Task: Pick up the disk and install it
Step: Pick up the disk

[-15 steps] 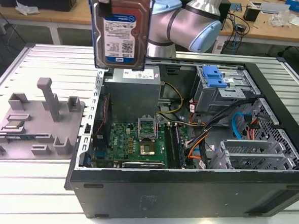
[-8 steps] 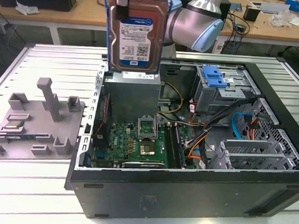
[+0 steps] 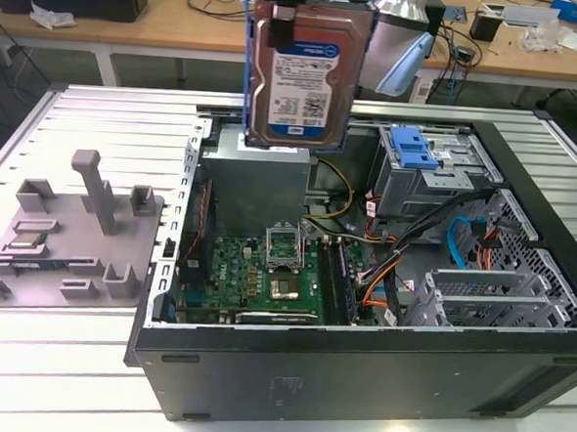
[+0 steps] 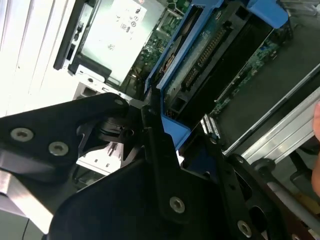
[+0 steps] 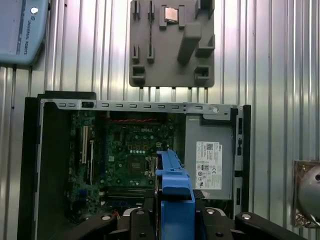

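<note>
Disk (image 3: 299, 75) hanging above open case (image 3: 358, 367), air around it lying open. Inside case: power supply (image 3: 256, 180) sitting upper centre, cables (image 3: 388, 266) crowding centre-right, drive cage (image 3: 437, 186) standing upper right. Fixture tray (image 3: 72, 232) posts rising on table (image 3: 63, 378) at exterior view's left.

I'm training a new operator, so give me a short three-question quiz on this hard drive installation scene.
1. True or false: the gripper holds the disk upright above the open computer case.
2. The disk's carrier frame is: A red, B blue, C yellow?
3. What sits to the exterior view's left of the case?
Key: 1 true; 2 B; 3 the grey fixture tray.
</note>
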You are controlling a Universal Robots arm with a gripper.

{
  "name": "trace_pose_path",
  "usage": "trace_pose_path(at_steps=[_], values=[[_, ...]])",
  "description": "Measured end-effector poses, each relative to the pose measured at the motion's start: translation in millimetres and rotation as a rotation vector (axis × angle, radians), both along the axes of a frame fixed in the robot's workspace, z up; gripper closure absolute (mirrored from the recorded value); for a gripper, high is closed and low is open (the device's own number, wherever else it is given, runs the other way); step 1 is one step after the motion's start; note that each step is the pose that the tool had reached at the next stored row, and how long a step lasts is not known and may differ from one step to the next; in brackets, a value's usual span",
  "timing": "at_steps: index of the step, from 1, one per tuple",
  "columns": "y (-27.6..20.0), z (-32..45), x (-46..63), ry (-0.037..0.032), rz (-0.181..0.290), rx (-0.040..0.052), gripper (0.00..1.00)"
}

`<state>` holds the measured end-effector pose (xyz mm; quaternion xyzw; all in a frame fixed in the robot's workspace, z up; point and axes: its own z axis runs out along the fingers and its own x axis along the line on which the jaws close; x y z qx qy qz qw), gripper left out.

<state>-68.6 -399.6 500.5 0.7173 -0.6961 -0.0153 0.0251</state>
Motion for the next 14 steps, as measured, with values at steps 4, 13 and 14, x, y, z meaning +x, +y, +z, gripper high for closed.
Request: trace_pose_path(at_steps=[4, 13, 14], values=[[-10.3, 1.0, 14.8, 0.0000, 0.000, 0.0031, 0.63], [-32.5, 2.2, 37.1, 0.0000, 0.000, 0.0065, 0.63], [-34.7, 2.4, 39.3, 0.0000, 0.000, 0.0068, 0.63]])
